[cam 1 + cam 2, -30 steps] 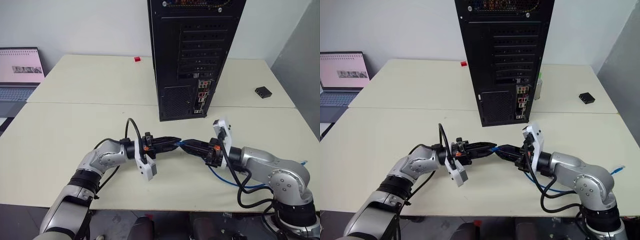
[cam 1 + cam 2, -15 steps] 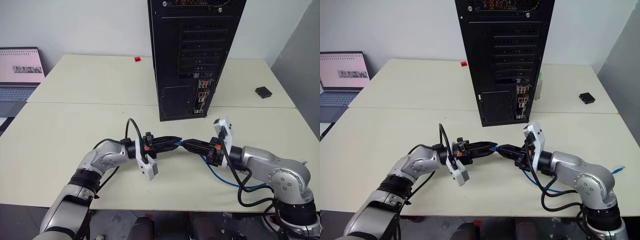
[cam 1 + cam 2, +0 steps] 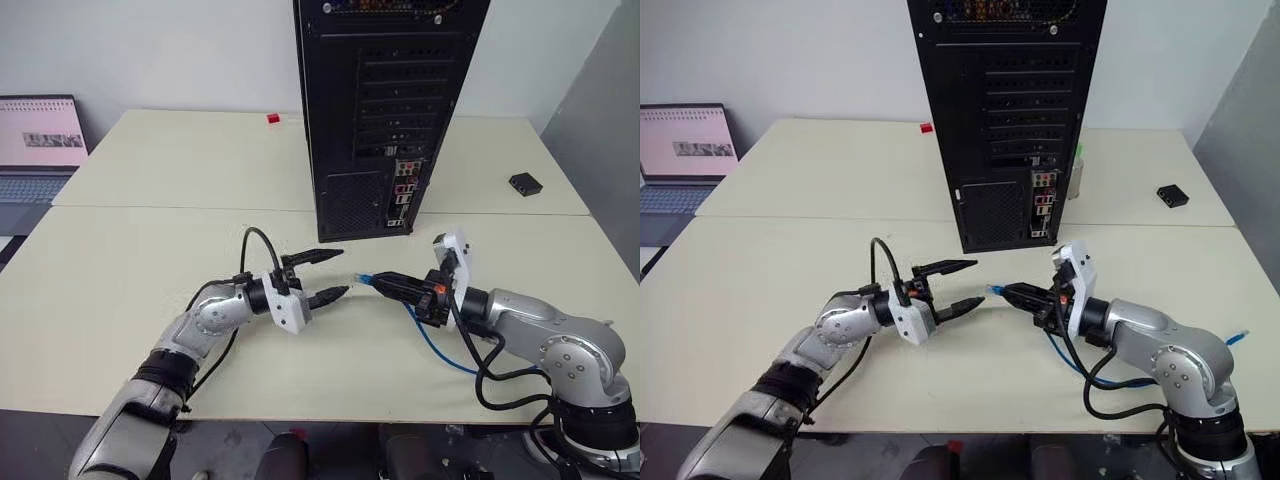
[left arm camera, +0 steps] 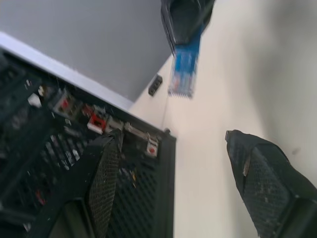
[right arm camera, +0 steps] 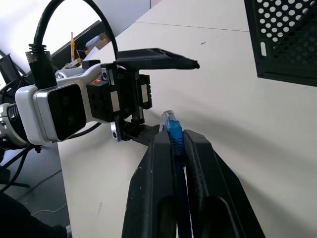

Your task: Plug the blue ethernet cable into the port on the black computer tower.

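Just below frame centre, the blue ethernet cable (image 3: 432, 345) had its plug end pinched between the closed fingers of the right gripper (image 3: 384, 282). The left gripper (image 3: 335, 273), left of it, stood wide open and empty. The black computer tower (image 3: 385, 110) rose at upper centre.
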You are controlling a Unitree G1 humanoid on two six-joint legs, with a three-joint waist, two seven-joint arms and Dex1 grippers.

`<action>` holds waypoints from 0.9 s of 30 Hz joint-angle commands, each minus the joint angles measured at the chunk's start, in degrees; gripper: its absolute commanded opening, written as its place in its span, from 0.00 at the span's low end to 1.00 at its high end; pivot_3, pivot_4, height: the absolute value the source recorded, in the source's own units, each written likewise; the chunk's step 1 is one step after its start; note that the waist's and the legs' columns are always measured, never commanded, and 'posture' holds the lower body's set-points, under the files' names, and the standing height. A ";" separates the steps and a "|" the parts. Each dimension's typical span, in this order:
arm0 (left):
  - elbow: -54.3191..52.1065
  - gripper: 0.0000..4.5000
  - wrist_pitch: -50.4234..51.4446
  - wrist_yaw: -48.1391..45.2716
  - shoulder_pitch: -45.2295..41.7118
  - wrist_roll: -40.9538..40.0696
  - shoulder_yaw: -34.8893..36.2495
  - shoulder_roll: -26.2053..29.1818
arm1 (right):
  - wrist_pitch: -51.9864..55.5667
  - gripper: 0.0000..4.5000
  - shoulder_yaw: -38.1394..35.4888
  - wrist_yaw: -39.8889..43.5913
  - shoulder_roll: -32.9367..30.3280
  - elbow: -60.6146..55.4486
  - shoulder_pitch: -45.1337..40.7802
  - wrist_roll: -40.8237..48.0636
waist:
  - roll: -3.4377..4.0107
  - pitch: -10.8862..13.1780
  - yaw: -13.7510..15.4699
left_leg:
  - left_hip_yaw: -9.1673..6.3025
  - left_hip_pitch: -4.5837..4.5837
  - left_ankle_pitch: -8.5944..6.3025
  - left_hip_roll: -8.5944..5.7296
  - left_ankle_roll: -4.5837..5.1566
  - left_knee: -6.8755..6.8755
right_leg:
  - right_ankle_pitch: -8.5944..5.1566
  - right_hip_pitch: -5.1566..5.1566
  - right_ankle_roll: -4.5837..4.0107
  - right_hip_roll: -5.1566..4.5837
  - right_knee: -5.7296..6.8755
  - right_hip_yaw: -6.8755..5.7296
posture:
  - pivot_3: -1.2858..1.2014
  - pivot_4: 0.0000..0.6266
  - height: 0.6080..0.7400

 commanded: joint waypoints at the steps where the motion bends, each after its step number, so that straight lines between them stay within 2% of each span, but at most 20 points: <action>1: -17.51 0.76 26.64 -2.83 4.50 -15.34 1.63 -0.46 | -7.95 0.00 -0.55 -6.06 0.11 -3.28 -0.78 -10.28 | 0.00 0.00 0.00 | -0.01 -0.01 0.00 0.00 0.00 0.00 | 0.00 -0.01 0.00 0.00 0.00 -0.02 | 0.52 0.24 1.00; 6: -32.30 0.76 51.71 4.01 5.94 -21.27 3.93 -3.81 | -15.47 0.00 5.30 -16.98 4.63 -2.11 -2.81 -26.11 | 0.01 0.00 0.01 | -0.09 0.00 0.00 -0.01 0.00 0.02 | -0.01 -0.01 0.01 0.04 0.06 -0.04 | 0.52 0.24 1.00; 11: -37.73 0.76 65.05 9.96 3.49 -20.54 4.90 -8.26 | -20.22 0.00 9.16 -22.53 10.26 1.74 -4.32 -35.63 | 0.01 0.00 0.05 | -0.07 0.01 0.01 -0.01 -0.02 0.00 | -0.01 -0.01 0.01 0.06 0.04 -0.02 | 0.52 0.24 1.00; 19: -38.49 0.76 72.96 12.76 1.20 -19.35 6.68 -11.77 | -24.66 0.00 9.39 -26.42 16.98 9.06 -8.17 -43.35 | 0.01 0.00 0.07 | -0.02 0.02 0.03 0.00 -0.05 -0.01 | 0.00 -0.05 -0.01 0.05 0.03 0.03 | 0.52 0.24 1.00; 27: -38.13 0.76 73.82 12.16 0.16 -17.70 7.13 -13.00 | -26.70 0.00 9.43 -25.57 20.17 13.10 -9.91 -46.06 | 0.01 0.00 0.06 | 0.02 0.00 0.03 -0.02 -0.04 -0.02 | 0.00 -0.07 -0.01 0.03 0.01 0.07 | 0.52 0.24 1.00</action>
